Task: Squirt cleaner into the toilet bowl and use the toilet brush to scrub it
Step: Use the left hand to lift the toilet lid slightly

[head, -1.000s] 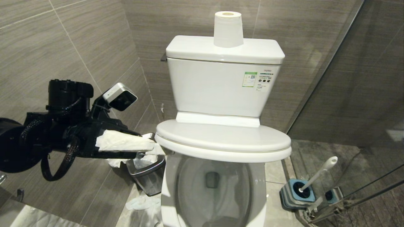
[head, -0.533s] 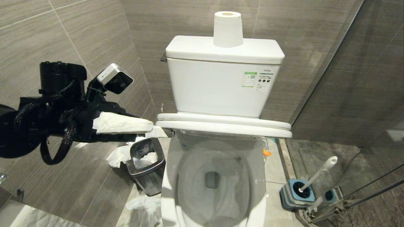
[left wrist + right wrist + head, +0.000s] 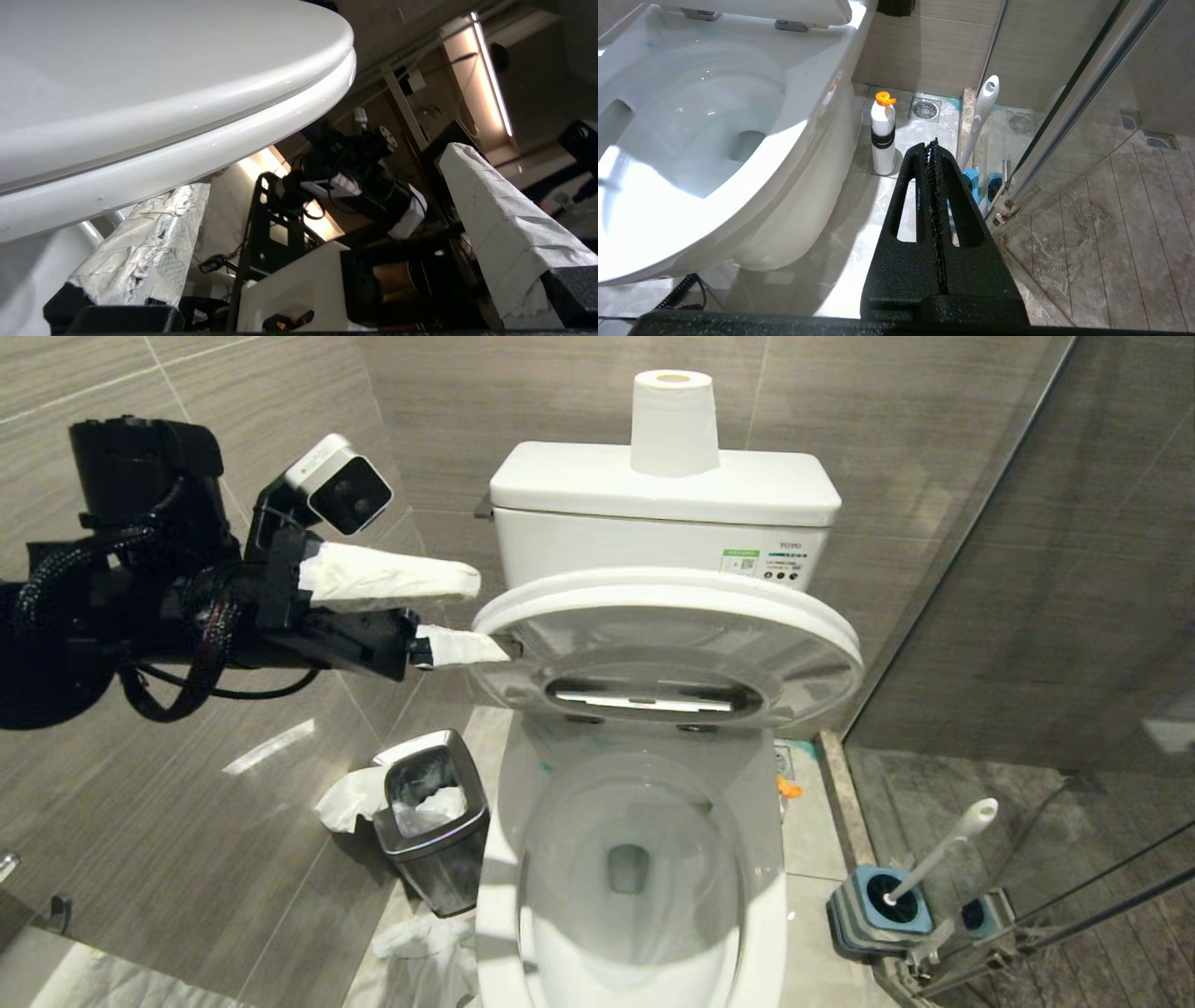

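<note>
White paper wraps our left pincer, spread wide, its lower finger under the half-raised seat — push gently until it rests back. The toilet brush waits right of the toilet bowl (right pincer pressed together).

A steel waste bin stuffed with crumpled tissue stands on the floor, with a toilet paper roll upright on the cistern above and beyond it, and a glass shower partition well apart across the floor.
</note>
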